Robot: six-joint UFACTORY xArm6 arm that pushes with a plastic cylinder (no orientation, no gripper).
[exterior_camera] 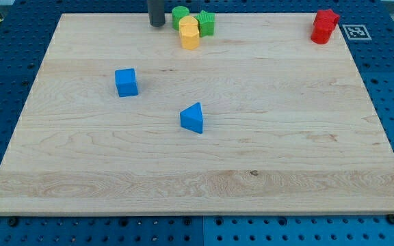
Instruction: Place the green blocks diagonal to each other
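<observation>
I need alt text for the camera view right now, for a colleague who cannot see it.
My tip rests at the view's top edge of the wooden board, just left of a green block clustered with yellow blocks and a second green block. Red blocks sit top right; a blue cube and blue triangular block lie mid-board.

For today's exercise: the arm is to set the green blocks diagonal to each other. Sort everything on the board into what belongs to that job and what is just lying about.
Belongs to the job:
- green round block, just right of my tip
- green block, shape unclear, right of the yellow ones
- my tip, at the view's top

Just lying about:
- yellow blocks, between the greens
- red blocks
- blue cube
- blue triangular block
</observation>
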